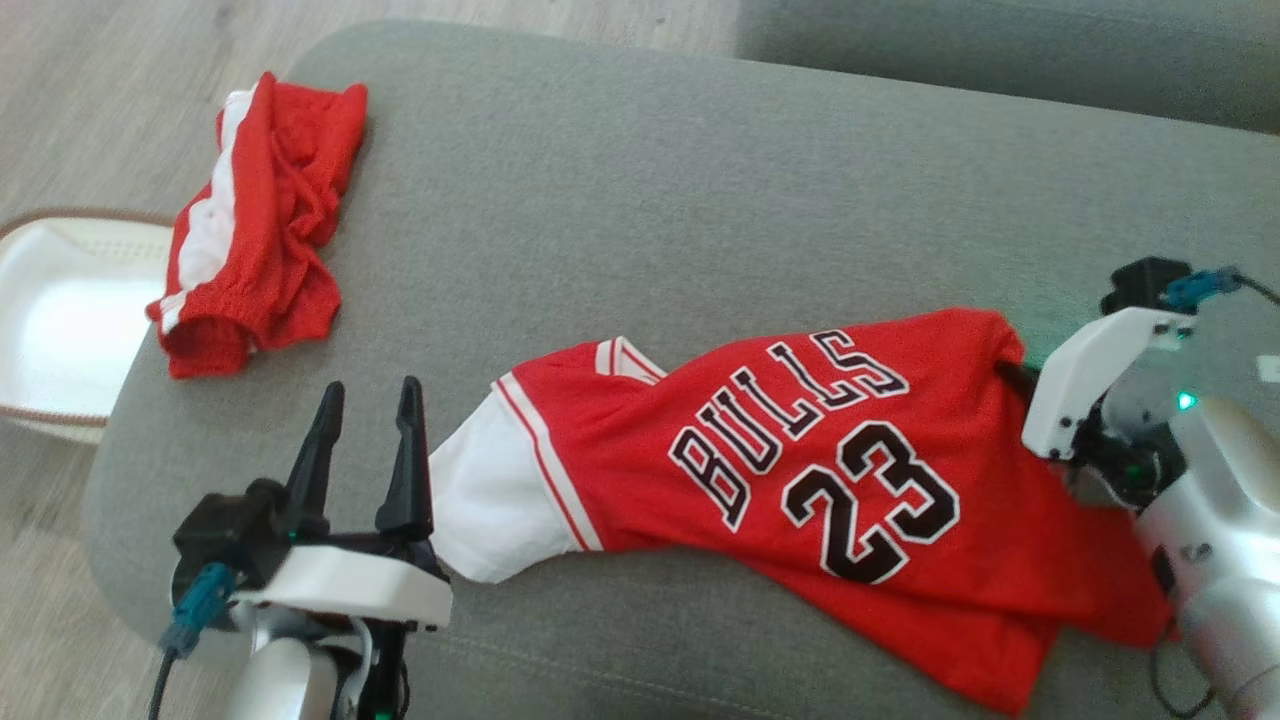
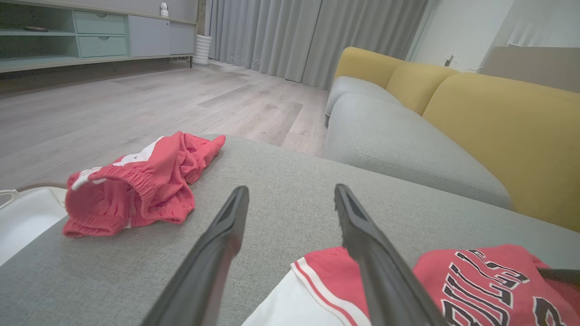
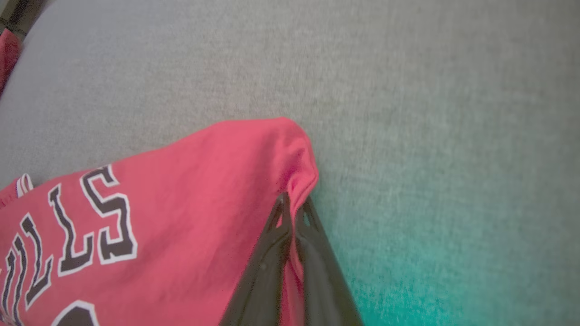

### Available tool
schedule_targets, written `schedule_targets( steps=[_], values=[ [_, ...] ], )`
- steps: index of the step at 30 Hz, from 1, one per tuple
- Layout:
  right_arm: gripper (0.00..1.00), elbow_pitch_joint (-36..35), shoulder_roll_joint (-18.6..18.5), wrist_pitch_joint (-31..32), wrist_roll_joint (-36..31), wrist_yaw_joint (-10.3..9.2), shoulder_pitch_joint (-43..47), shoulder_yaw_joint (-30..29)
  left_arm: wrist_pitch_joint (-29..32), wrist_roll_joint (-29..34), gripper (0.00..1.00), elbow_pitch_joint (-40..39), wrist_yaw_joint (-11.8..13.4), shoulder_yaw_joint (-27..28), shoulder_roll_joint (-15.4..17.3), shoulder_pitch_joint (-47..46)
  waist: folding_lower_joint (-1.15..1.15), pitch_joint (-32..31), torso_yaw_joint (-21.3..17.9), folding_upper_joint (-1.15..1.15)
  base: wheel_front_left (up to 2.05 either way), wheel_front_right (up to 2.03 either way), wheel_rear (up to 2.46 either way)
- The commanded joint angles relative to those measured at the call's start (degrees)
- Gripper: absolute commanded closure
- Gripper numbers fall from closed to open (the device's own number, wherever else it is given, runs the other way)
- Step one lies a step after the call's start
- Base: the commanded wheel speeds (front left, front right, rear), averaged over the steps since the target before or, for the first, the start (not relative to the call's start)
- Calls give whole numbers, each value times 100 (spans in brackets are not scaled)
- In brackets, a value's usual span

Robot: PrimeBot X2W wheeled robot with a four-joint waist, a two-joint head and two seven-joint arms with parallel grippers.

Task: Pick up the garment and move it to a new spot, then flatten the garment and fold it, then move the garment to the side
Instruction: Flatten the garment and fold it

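You will find your right tool (image 3: 292, 206) pinched tight on a corner of the red jersey (image 1: 800, 470), which lies across the grey ottoman (image 1: 650, 180), and your left tool (image 1: 370, 400) spread wide, empty, just beside its white end.

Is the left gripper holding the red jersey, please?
No, the left gripper stands open beside the jersey, with nothing between its fingers.

jersey (image 1: 800, 470) lying on cushion (image 1: 650, 200), near right part. shorts (image 1: 260, 230) at far left edge, well apart. basket (image 1: 60, 330) on floor left of cushion, beside shorts. my left gripper (image 1: 370, 390) just left of jersey; my right gripper (image 3: 294, 201) at its far right corner. sofa (image 2: 408, 140) behind cushion.
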Motion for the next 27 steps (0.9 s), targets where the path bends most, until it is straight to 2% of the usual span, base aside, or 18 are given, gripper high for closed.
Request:
schedule_targets(
  steps=[1, 5, 13, 19, 21, 22, 23, 27],
  values=[
    [100, -263, -174, -259, 39, -4, -236, 155, -70, 67, 0, -165, -61, 234, -25, -335, 0, 90, 111, 0, 0, 0, 0],
    [100, -364, -411, -637, 133, -4, -711, 278, -70, 93, 0, -156, -146, 191, -112, -388, 0, 317, 356, 0, 0, 0, 0],
    [100, 88, -964, -990, 24, -4, -1673, 434, -70, 76, 0, 26, -252, -149, -171, -659, 0, 694, 922, 0, 0, 0, 0],
    [100, 472, -1298, -1692, -291, -4, -2357, 706, -70, -109, 0, 71, -138, -495, -175, -867, 0, 967, 1206, 0, 0, 0, 0],
    [100, 713, -1262, -1900, -340, -4, -2523, 736, -70, -133, 0, 65, -95, -543, -175, -913, 0, 1019, 1213, 0, 0, 0, 0],
    [15, 813, -1223, -2004, -349, -4, -2590, 752, -70, -137, 0, 66, -75, -553, -175, -928, 0, 1034, 1196, 0, 0, 0, 0],
    [0, 875, -1173, -2165, -337, -4, -2643, 757, -70, -133, 0, 75, -66, -562, -175, -950, 0, 1035, 1167, 0, 0, 0, 0],
    [0, 1066, -940, -2760, -220, -4, -2665, 783, -70, -51, 0, 85, -77, -554, -176, -1055, 0, 921, 920, 0, 0, 0, 0]
  ],
)
